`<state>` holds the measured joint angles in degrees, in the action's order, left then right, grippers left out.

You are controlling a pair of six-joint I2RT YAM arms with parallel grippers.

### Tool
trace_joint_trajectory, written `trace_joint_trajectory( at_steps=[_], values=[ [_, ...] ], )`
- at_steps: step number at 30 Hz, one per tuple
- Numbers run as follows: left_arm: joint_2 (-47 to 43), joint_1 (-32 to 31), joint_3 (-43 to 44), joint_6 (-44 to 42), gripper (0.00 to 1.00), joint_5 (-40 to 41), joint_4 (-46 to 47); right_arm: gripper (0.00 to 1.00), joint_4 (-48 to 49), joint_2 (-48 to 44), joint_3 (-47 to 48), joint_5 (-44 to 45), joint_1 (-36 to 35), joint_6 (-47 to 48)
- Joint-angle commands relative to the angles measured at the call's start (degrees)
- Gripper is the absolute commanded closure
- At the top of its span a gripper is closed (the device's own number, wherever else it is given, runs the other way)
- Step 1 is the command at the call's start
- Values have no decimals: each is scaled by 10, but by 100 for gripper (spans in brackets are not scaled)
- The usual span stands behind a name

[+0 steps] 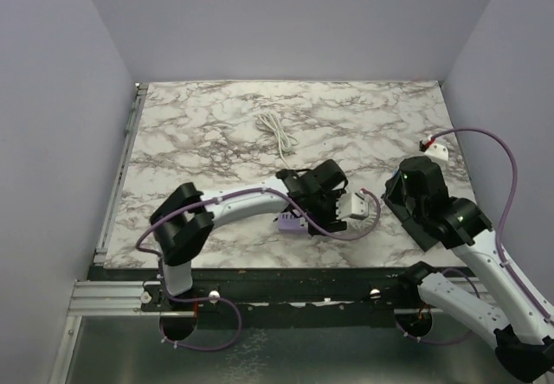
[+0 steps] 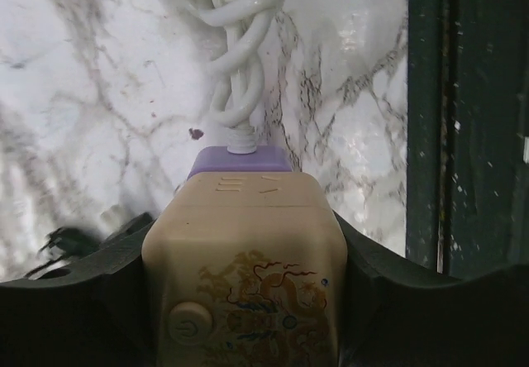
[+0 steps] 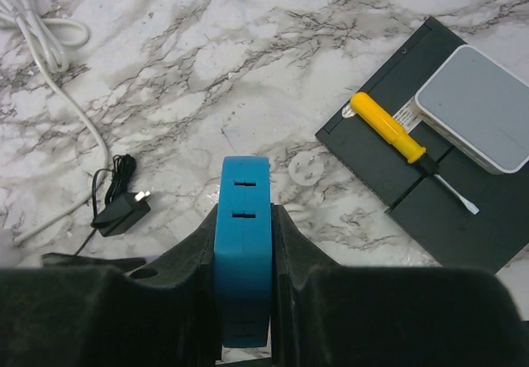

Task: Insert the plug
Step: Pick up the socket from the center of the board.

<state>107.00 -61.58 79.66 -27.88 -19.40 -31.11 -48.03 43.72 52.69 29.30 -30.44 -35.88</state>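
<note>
Showing an early stage: left gripper [image 1: 325,195] clasps the strip [image 2: 245,243] between its fingers; right gripper [image 3: 244,214] pinches a blue block [image 3: 244,255]; the plug [image 3: 121,212] lies loose ahead-left of the right gripper, well apart, not yet picked up or inserted.

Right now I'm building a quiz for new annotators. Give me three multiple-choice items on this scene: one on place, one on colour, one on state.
1. The yellow screwdriver lies: A on the marble; B on the black tray; C in a gripper.
2. The block between the right gripper fingers is: A red; B blue; C green.
3. The right gripper is: A open and empty; B out of view; C shut on the block.
Answers: B, the screwdriver rests on the tray. B, the block is plainly blue. C, both fingers press the block's sides.
</note>
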Motion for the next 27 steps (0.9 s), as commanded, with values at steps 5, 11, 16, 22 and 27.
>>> trace_joint_trajectory(
  at_steps=[5,11,16,22,27],
  values=[
    [-246,3,-69,-162,100,-82,6,99,41,4,33,-48,-3,47],
    [-319,3,-83,-200,100,-72,14,99,134,-54,11,-221,-3,148],
    [-365,2,-84,-258,100,-72,18,99,186,-116,-24,-346,-3,215],
    [-400,2,-57,-301,100,-53,19,99,230,-176,-46,-494,-3,307],
    [-419,2,-23,-261,100,-63,5,99,274,-202,-63,-595,-3,409]
  ],
)
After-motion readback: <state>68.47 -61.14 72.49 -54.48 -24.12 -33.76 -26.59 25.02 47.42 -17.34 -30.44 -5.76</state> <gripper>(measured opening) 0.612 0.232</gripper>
